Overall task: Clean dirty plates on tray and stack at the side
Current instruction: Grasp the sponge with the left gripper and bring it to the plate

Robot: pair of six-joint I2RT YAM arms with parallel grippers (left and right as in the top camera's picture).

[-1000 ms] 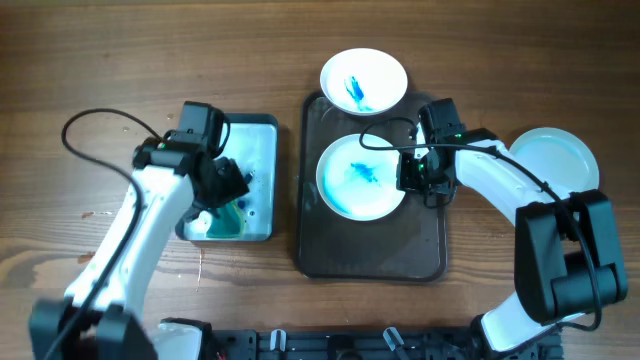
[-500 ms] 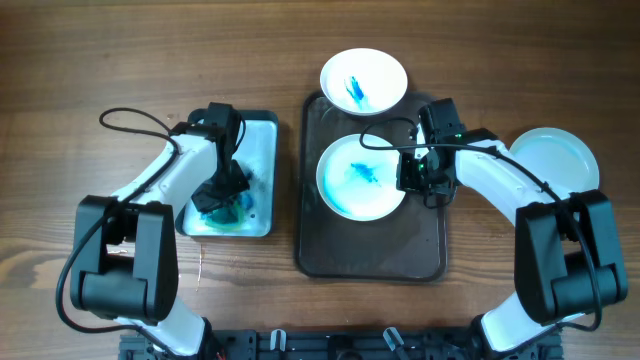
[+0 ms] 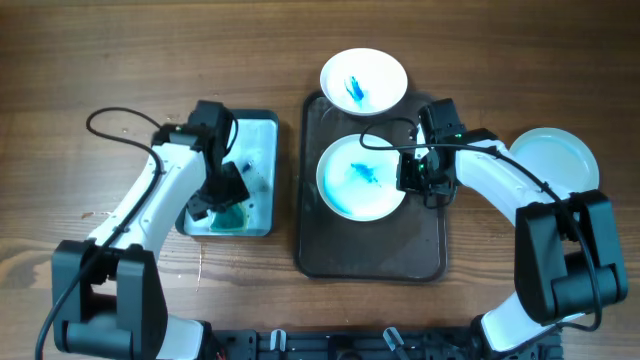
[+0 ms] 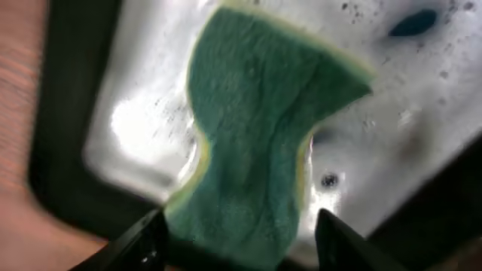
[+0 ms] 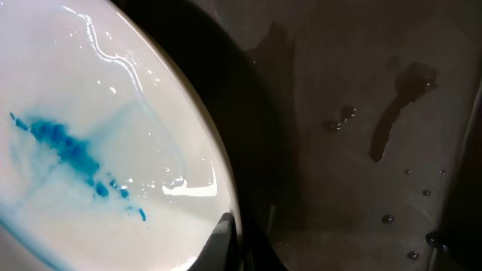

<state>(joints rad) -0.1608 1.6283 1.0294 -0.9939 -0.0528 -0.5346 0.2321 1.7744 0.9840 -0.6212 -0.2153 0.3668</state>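
The dark tray [image 3: 370, 250] holds one white plate [image 3: 360, 178] with a blue smear. My right gripper [image 3: 415, 172] is shut on that plate's right rim. The right wrist view shows the same plate [image 5: 90, 150] with the finger [image 5: 241, 241] on its edge. A second blue-smeared plate [image 3: 363, 80] rests at the tray's far edge. A plain white plate [image 3: 555, 160] lies on the table at the right. My left gripper [image 3: 215, 190] is open over a green sponge [image 3: 228, 215]. In the left wrist view the sponge [image 4: 256, 128] lies between the spread fingers [image 4: 245, 241].
The sponge lies in a smaller black-rimmed tray [image 3: 262, 135] with a pale wet interior, left of the dark tray. The sponge is in its near part. Water drops lie on the dark tray's floor [image 5: 392, 128].
My left arm has swung and its gripper has come down over the sponge in the small tray. The right arm and the plates have not moved.
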